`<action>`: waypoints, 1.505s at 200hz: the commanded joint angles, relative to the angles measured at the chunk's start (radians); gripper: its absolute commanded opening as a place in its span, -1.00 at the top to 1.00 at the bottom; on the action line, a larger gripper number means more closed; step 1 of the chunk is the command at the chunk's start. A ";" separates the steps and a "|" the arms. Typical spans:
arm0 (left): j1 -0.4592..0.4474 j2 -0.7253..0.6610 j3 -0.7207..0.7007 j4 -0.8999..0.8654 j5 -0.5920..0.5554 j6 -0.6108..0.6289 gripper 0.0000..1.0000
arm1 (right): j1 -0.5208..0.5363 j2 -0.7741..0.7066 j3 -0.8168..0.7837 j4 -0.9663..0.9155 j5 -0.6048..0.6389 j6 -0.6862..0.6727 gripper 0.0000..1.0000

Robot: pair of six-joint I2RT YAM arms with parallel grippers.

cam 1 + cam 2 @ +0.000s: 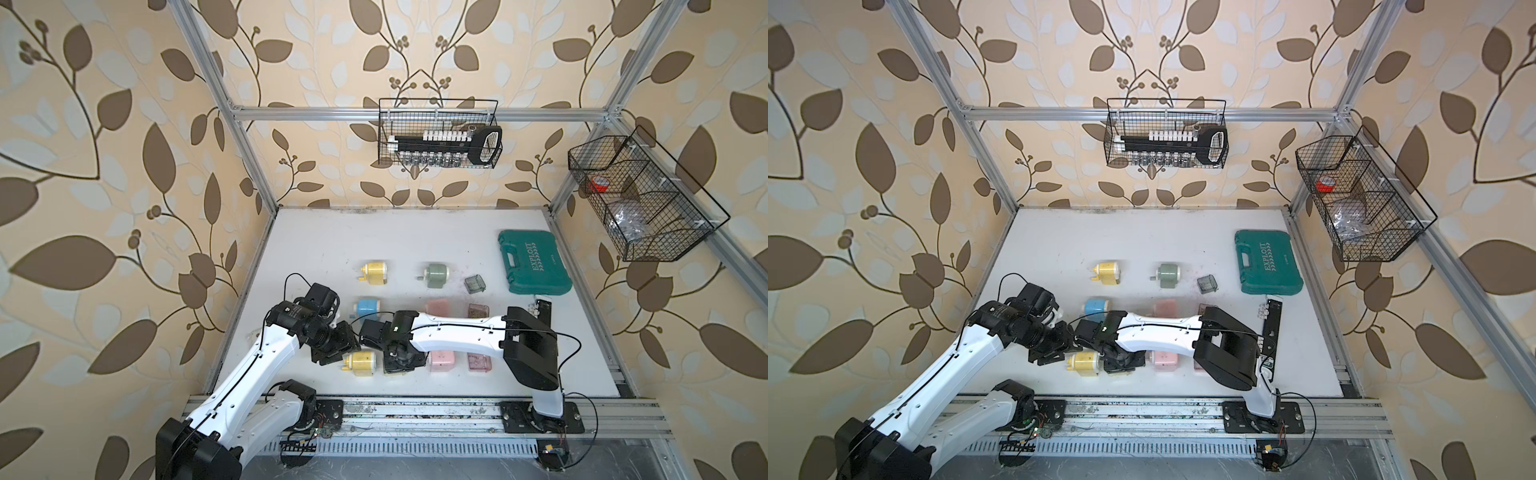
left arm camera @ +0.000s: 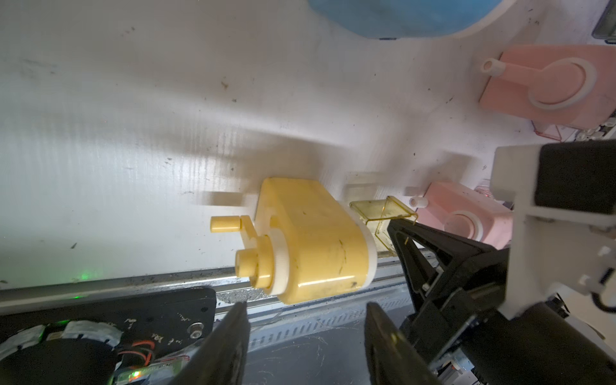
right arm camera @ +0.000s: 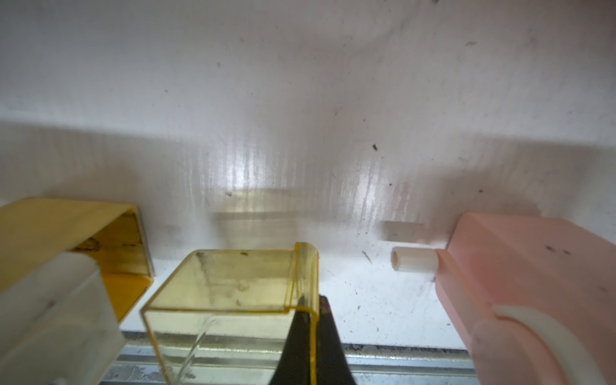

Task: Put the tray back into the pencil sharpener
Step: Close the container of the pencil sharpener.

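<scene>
I'm seeing the yellow sharpener point(image 2: 310, 240) lying on the white table point(image 2: 133, 133) nr the front edge. It's showing in both top views too point(image 1: 362, 363) point(image 1: 1086, 364). Its crank is sticking out at one end, and a white band is going round the other end, where the slot point(image 3: 116, 263) is gaping open. The tray point(image 3: 230, 286) is a small see-thru yellow box w/ a curled lip. It's sitting just beside that open end, a bit tilted, not in yet.

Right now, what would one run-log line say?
right pincer: shut on yellow tray, at its lip | tray: outside, beside yellow sharpener open end | left pincer: open, near sharpener | status: not inserted
</scene>
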 commanded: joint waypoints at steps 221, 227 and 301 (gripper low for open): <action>-0.048 0.015 -0.093 0.063 -0.004 -0.072 -0.02 | 0.016 0.041 -0.006 0.044 -0.062 0.071 1.00; -0.050 0.018 -0.093 0.063 -0.005 -0.073 -0.02 | 0.016 0.042 -0.003 0.043 -0.062 0.071 1.00; -0.055 0.020 -0.096 0.061 -0.011 -0.077 -0.01 | 0.016 0.044 0.023 0.042 -0.066 0.070 1.00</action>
